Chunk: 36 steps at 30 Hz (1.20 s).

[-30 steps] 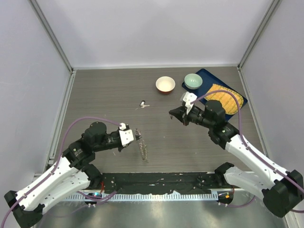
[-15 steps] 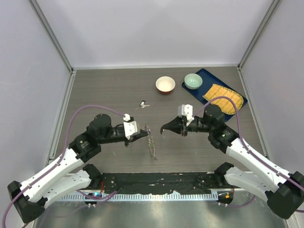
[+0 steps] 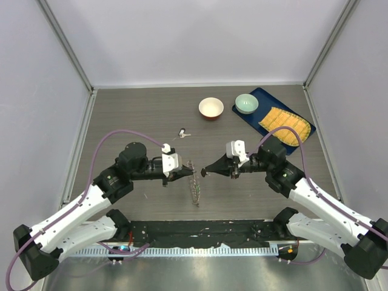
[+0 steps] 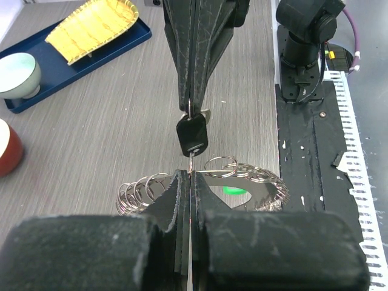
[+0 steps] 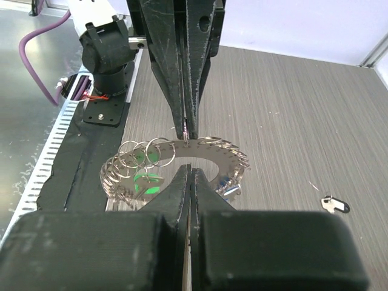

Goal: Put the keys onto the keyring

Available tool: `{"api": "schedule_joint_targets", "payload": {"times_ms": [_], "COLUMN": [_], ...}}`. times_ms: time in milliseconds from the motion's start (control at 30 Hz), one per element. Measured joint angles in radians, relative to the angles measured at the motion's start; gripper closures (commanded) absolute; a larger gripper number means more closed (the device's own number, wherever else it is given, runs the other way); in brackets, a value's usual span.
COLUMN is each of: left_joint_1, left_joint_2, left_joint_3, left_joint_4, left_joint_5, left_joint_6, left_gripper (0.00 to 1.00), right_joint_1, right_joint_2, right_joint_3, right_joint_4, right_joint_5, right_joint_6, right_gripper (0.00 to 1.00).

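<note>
My left gripper (image 3: 184,171) is shut on the rim of the keyring (image 3: 194,183), a flat metal ring fringed with small split rings, and holds it upright. In the right wrist view the keyring (image 5: 209,148) shows a green-capped key (image 5: 145,180) and a blue-capped one (image 5: 227,181). My right gripper (image 3: 205,173) is shut on a black-headed key (image 4: 192,134), which hangs right at the keyring's top edge (image 4: 242,176), facing the left fingertips (image 4: 182,182). A second small key (image 3: 182,132) lies loose on the table, also in the right wrist view (image 5: 334,205).
A red-and-white bowl (image 3: 211,108) stands at the back. A pale green bowl (image 3: 246,103) and a yellow ridged dish (image 3: 285,124) sit on a blue tray (image 3: 260,96) at the back right. A black mat (image 3: 206,233) runs along the near edge.
Both grippers have closed in on each other at the table's middle. The left has carried the keyring up and right; the right has brought the black-headed key left, to the ring.
</note>
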Motion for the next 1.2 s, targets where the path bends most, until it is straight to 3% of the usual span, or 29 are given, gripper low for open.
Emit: {"api": "schedule_joint_targets", "payload": {"times_ms": [1200], "left_joint_1": [0.0], "left_joint_2": [0.055], "left_joint_3": [0.0], "left_joint_4": [0.015], "left_joint_5": [0.037], "left_joint_6": [-0.022], "left_gripper": [1.0], "right_joint_1": [0.069], "right_joint_2": [0.061], "right_joint_3": [0.0], "right_joint_4": [-0.026], "right_joint_5": [0.045], "right_joint_6": [-0.079], "right_gripper": [0.99]}}
